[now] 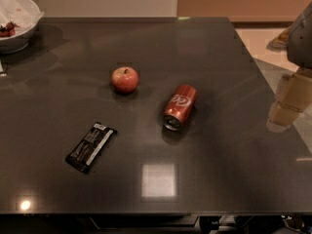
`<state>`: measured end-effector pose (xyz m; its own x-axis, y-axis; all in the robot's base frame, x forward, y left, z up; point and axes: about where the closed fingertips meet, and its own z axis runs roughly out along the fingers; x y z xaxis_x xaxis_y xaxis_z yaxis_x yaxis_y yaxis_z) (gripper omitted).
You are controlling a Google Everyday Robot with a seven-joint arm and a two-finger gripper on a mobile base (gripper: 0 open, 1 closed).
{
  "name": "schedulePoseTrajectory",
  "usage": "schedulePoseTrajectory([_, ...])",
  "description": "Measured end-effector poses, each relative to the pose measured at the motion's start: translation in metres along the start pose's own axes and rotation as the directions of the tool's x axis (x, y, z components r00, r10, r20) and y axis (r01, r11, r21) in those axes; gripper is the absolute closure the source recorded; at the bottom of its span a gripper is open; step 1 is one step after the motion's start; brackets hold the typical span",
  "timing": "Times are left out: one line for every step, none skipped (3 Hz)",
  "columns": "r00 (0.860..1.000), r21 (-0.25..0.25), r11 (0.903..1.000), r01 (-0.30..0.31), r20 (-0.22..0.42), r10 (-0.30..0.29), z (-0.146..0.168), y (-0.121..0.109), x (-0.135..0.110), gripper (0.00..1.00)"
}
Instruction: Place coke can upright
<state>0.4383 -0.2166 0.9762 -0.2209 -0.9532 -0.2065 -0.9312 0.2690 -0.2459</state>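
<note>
The end effector (284, 106) is at the far right, over the right edge of the desk (219, 189). It looks like a few pale, blurry blocks hanging under a grey arm (301, 33). The arm is cut off by the side of the picture. I cannot tell if the end effector is open or closed, because its shape is too fuzzy. It is well apart from the can (180, 107) and does not touch it.

The can is red and lies on its side near the middle of the desk. One silver end points toward the near edge, a bit to the left. The white writing faces up, and the far end is hidden behind the can's own body.

A red apple (125, 79) sits to the left of the can and a little farther back; the two are near but do not touch. A bar (91, 146) in a black wrapper lies flat, tilted, closer to the near-left side, well apart from both. The words on it are too small to read.

A white bowl (17, 26) stands in the far left corner, partly cut off. Something dark red is inside it — hard to make out.

A pale square of light shines on the dark desk in front of the can.
</note>
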Motion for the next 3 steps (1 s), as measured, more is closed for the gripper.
schedulePoseTrajectory([1.0, 0.004, 1.0, 0.006, 0.0, -0.006, 0.0, -0.001, -0.001, 0.0])
schedulePoseTrajectory([0.998, -0.003, 0.9985, 0.055, 0.014, -0.055, 0.003, -0.008, -0.013, 0.0])
schedulePoseTrajectory([0.989, -0.019, 0.99, 0.14, 0.051, -0.139, 0.01, -0.015, -0.033, 0.0])
